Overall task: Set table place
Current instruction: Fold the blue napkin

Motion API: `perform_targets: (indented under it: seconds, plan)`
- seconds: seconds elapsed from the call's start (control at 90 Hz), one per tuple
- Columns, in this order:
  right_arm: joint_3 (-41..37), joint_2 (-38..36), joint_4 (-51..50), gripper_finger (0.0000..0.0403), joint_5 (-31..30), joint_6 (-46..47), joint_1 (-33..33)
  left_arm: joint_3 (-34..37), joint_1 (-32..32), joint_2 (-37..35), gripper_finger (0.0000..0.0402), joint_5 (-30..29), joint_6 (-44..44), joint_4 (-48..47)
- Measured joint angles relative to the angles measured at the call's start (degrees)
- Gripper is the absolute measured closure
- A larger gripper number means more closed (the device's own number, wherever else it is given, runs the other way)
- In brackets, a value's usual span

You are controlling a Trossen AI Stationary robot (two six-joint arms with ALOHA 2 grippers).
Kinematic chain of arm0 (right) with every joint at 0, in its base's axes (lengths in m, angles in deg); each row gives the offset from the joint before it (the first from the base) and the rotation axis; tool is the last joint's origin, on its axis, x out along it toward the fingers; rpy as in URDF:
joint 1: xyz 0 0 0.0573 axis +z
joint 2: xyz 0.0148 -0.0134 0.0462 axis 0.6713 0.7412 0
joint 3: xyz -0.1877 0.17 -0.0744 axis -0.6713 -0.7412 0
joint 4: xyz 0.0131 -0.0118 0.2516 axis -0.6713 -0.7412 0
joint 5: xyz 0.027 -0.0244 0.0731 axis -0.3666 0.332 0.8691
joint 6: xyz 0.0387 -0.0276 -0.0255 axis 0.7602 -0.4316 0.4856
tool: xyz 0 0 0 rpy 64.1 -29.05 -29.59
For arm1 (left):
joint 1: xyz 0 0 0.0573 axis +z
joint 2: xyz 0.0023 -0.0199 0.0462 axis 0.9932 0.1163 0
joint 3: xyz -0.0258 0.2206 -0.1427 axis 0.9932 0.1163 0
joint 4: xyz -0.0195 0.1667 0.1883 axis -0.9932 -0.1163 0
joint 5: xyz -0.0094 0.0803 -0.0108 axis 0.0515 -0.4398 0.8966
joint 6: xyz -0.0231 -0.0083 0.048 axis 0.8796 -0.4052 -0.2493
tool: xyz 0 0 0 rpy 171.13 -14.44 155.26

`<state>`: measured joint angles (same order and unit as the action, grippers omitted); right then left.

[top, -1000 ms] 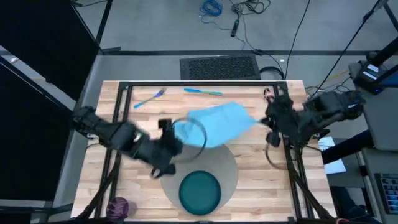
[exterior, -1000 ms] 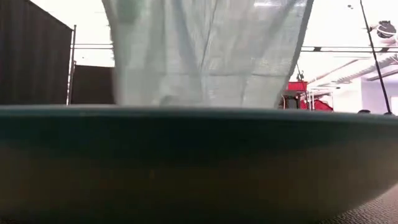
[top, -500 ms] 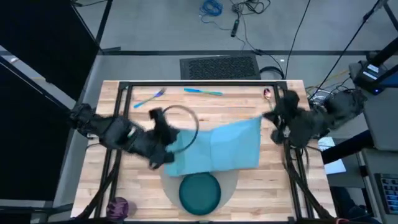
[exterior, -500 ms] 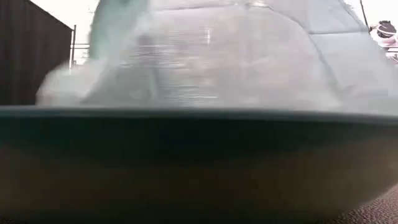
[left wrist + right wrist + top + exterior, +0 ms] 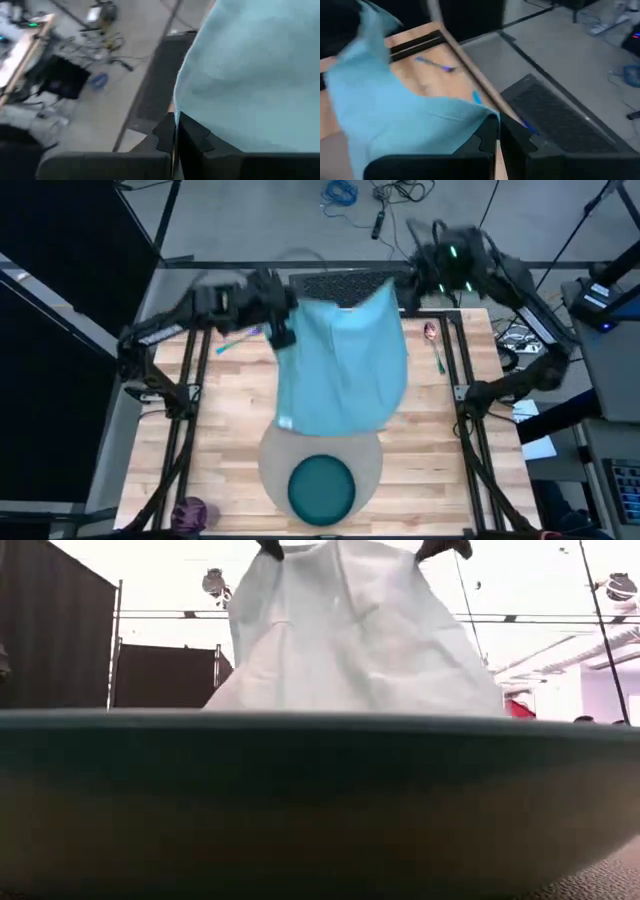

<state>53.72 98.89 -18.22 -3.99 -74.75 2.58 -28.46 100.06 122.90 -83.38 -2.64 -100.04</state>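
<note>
Overhead, the light blue napkin (image 5: 342, 365) hangs spread between both arms above the far half of the table (image 5: 220, 430). One top corner is pinched in the left gripper (image 5: 281, 318), the other in the right gripper (image 5: 398, 292) (each wrist view shows dark fingers pressed together on the cloth's edge). Its lower hem trails to the far rim of the grey mat (image 5: 270, 465). A dark teal plate (image 5: 321, 488) sits on that mat, uncovered, nearer the front edge.
</note>
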Motion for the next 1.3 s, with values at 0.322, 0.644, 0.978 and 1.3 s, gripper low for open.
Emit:
perform_targets:
  seconds: [0.322, 0.644, 0.978, 1.3]
  plan:
    - [19.3, 10.3, -9.0, 0.0403, 0.8, -1.2, 2.3, -9.1, -1.4, 0.0, 0.0402, -0.7, -0.7, -6.0]
    - [20.0, 8.9, -24.3, 0.0403, -5.4, 4.3, 14.6, -7.7, -14.3, -0.1, 0.0402, -1.0, 12.4, -16.1]
    - [-4.2, -0.8, -23.9, 0.0403, -8.8, 15.7, 26.1, 8.6, -28.1, 0.0, 0.0402, -1.1, 25.3, -12.2]
    - [-27.2, -19.5, -20.5, 0.0403, -10.8, 32.5, 39.2, 17.7, -39.2, 0.4, 0.0402, 1.6, 34.6, -4.8]
